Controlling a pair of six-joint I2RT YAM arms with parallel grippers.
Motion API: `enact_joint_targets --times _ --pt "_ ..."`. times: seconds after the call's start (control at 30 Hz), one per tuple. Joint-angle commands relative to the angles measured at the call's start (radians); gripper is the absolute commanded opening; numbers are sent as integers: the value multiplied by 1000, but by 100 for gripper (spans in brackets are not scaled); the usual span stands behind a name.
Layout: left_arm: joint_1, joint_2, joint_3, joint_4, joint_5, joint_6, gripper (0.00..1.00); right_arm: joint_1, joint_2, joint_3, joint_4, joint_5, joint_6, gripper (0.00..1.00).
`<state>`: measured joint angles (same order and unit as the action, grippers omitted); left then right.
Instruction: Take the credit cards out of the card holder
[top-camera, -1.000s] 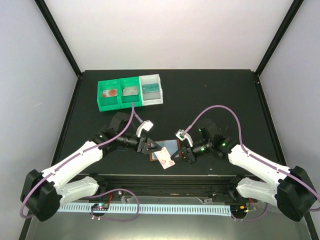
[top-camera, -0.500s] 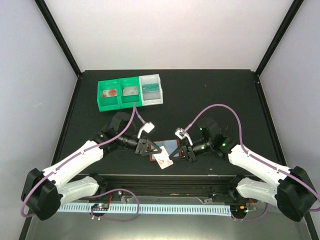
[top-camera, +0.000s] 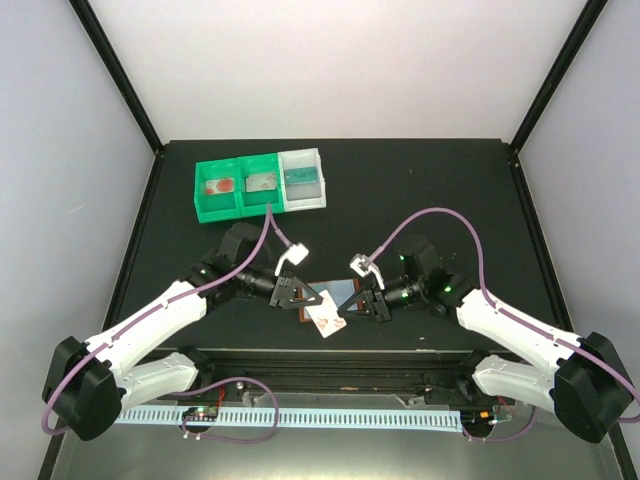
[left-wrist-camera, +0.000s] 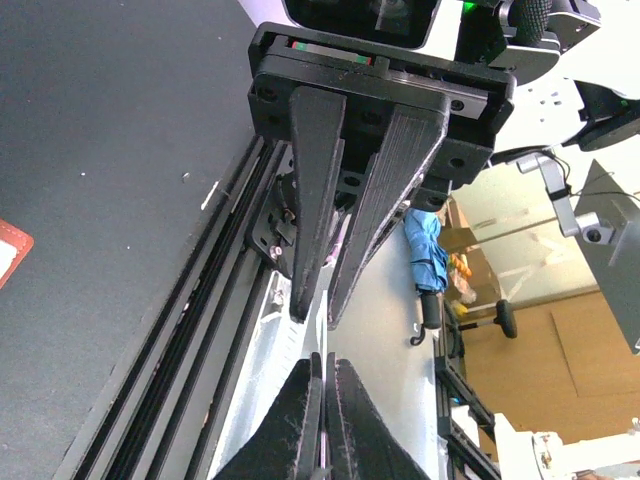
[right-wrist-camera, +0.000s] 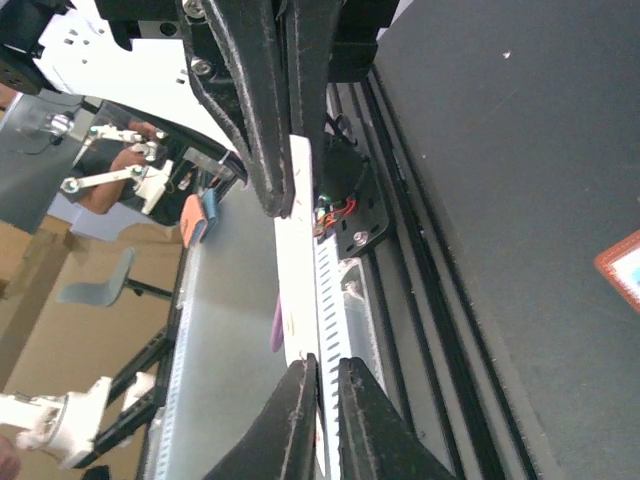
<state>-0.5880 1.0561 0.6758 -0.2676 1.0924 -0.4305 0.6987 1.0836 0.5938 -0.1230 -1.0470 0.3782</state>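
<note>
The brown card holder (top-camera: 342, 292) lies open on the black table, its pale blue pocket face up. One of its corners shows in the left wrist view (left-wrist-camera: 8, 250) and in the right wrist view (right-wrist-camera: 625, 265). My left gripper (top-camera: 303, 298) points right and is shut on a pale pink credit card (top-camera: 327, 320), held above the table near the front edge. A thin pink edge shows between its fingertips (left-wrist-camera: 326, 420). My right gripper (top-camera: 365, 305) faces it, with its jaws a narrow gap apart (right-wrist-camera: 325, 375). The white card (right-wrist-camera: 300, 270) reaches its left fingertip.
Two joined green bins (top-camera: 238, 190) and a white bin (top-camera: 303, 178) stand at the back left, each with small items inside. The black rail (top-camera: 330, 360) runs along the table's near edge, with a white slotted cable duct (top-camera: 330, 418) below it.
The left gripper and the pink card have risen slightly. The right gripper also rose a little.
</note>
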Motion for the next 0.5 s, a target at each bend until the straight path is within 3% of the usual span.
enact_joint_targets --times 0.0,0.1,0.23,0.47 --pt "12 -5 11 27 -3 -11 2 -7 -6 19 0 68 6 10" --pt "17 -21 13 7 -32 -13 2 -8 -14 28 -22 125 7 24" --pt "27 -55 19 -20 -94 -25 2 -10 -34 31 -26 188 14 56" --pt "54 -85 75 -116 -253 -20 1 -12 -84 25 -34 310 19 94"
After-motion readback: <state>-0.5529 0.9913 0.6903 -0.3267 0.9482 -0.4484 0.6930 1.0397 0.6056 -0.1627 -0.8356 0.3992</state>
